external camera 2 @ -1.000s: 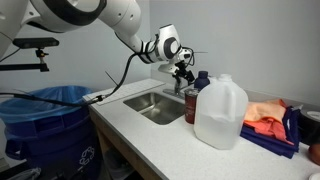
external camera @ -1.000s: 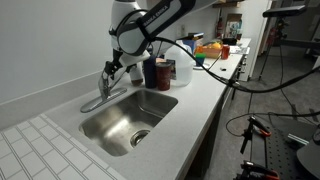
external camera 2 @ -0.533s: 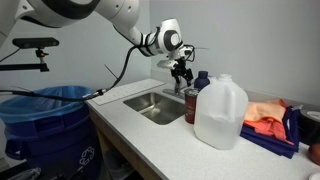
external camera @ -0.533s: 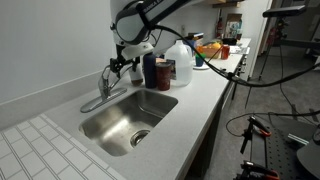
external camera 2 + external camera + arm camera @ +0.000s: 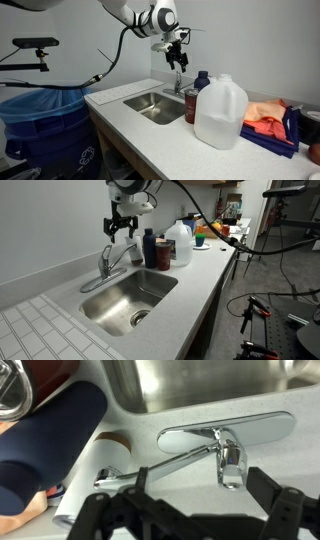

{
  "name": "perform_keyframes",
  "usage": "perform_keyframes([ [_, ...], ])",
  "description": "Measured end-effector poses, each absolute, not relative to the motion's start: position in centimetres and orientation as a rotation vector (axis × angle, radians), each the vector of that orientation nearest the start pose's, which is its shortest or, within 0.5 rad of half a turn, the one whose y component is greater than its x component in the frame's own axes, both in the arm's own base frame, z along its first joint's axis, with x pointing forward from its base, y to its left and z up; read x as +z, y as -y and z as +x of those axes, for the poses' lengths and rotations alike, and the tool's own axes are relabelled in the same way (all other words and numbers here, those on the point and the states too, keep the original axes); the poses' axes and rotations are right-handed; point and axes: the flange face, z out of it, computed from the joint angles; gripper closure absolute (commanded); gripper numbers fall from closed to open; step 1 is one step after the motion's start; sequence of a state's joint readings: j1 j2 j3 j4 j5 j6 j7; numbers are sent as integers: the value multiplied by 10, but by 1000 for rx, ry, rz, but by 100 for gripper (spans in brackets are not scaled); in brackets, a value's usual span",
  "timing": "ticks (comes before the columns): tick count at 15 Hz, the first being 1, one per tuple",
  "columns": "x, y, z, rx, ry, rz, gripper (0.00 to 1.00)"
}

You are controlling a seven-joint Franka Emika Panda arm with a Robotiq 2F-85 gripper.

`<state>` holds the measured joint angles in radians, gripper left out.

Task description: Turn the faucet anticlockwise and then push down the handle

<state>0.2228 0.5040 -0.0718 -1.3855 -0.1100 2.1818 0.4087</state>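
The chrome faucet (image 5: 106,268) stands behind the steel sink (image 5: 125,302); it also shows in an exterior view (image 5: 179,84). In the wrist view its base plate (image 5: 200,433) lies below me, the spout (image 5: 150,470) points left, and the handle (image 5: 232,464) sticks out toward me. My gripper (image 5: 120,225) hangs well above the faucet, open and empty, touching nothing. It also shows in an exterior view (image 5: 177,50). In the wrist view its two dark fingers (image 5: 190,518) spread wide on either side of the handle.
A dark blue bottle (image 5: 149,249) and a white tumbler (image 5: 181,240) stand on the counter just beside the faucet; they show in the wrist view (image 5: 45,445) and an exterior view (image 5: 220,110). A blue bin (image 5: 45,120) stands by the counter. Cluttered items (image 5: 212,228) sit further along.
My gripper has risen from the faucet handle to well above it. The faucet now stands free of the fingers.
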Motion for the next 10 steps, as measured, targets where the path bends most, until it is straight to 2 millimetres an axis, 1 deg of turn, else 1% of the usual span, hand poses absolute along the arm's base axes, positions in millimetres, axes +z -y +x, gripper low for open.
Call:
perform_keyframes([
  [2,465,-123,720,-554,-291,-3103,0],
  [5,474,-135,723,-638,-275,-3035,0],
  [7,472,-144,726,-677,-261,-2999,0],
  [10,459,-157,731,-726,-232,-2965,0],
])
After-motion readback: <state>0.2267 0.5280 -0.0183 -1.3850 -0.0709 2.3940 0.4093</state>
